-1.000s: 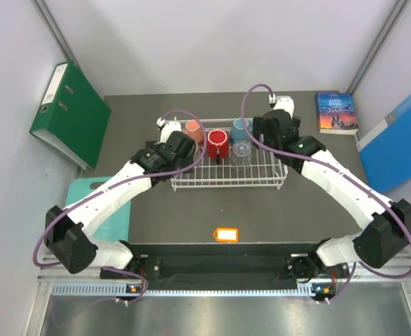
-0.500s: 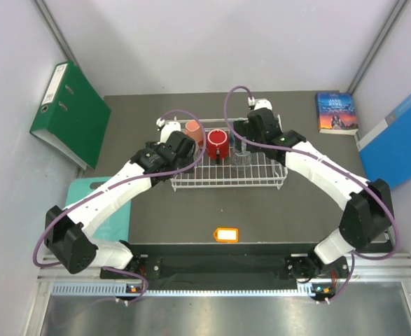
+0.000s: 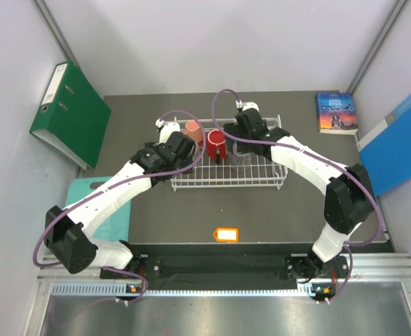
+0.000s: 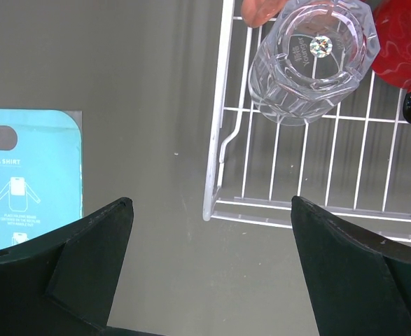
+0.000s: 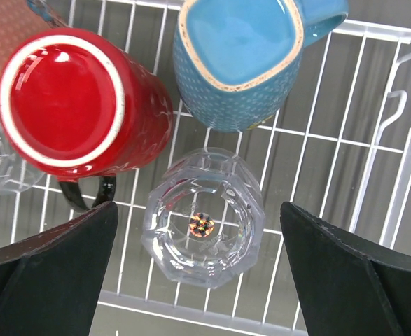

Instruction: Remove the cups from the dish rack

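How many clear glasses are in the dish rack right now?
2. One glass stands beside the blue mug, right of the red mug. The other glass is at the left end of the dish rack, left of the red mug. More may be hidden.

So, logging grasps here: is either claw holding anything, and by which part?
Nothing held: the left claw and right claw are both open above the dish rack.

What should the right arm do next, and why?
Probably lower the right tool straight down around the clear tumbler: it sits base-up, centred between the open fingers, with the red mug and blue mug close by, so a straight descent seems safest.
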Robot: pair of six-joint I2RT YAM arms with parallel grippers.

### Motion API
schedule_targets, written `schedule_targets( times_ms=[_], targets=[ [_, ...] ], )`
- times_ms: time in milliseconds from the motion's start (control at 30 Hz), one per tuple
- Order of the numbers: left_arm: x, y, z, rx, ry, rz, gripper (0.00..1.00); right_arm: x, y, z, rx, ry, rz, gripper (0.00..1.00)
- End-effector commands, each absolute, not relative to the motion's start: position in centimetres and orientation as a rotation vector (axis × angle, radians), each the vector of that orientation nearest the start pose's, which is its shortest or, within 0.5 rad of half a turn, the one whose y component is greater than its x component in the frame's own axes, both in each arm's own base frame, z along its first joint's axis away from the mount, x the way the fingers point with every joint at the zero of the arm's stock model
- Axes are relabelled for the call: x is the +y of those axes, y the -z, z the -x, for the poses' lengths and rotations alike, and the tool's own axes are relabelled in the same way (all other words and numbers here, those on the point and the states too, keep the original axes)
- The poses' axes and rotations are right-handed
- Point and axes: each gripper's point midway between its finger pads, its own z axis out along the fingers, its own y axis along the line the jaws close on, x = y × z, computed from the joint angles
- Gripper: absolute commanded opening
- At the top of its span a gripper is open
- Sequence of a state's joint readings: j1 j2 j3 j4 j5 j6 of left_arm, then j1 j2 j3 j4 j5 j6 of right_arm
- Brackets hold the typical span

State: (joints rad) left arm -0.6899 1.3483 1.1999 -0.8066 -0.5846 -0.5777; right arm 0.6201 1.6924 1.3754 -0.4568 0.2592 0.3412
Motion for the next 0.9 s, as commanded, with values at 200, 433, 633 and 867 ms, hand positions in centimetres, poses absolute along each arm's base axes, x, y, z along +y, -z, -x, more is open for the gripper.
schedule_targets(
  times_ms=[200,433,633,867],
  targets=[
    [-14.0,-17.6,-29.4,2.326,-0.152,0.114,0.99,24.0,-15.0,-39.9,2.296,-0.135,0.163,1.00],
    [-14.4,-17.4,-29.7,2.328,-0.142,0.110,0.99,23.8,-13.7,-40.4,2.318,-0.112,0.142,0.86],
    [-14.4,-17.4,-29.8,2.325,-0.149,0.103,0.99,23.7,-14.4,-40.3,2.293,-0.129,0.139,0.48],
    [-14.5,-17.6,-30.1,2.314,-0.139,0.103,0.99,22.6,-17.2,-39.2,2.238,-0.108,0.128,0.00]
  ],
)
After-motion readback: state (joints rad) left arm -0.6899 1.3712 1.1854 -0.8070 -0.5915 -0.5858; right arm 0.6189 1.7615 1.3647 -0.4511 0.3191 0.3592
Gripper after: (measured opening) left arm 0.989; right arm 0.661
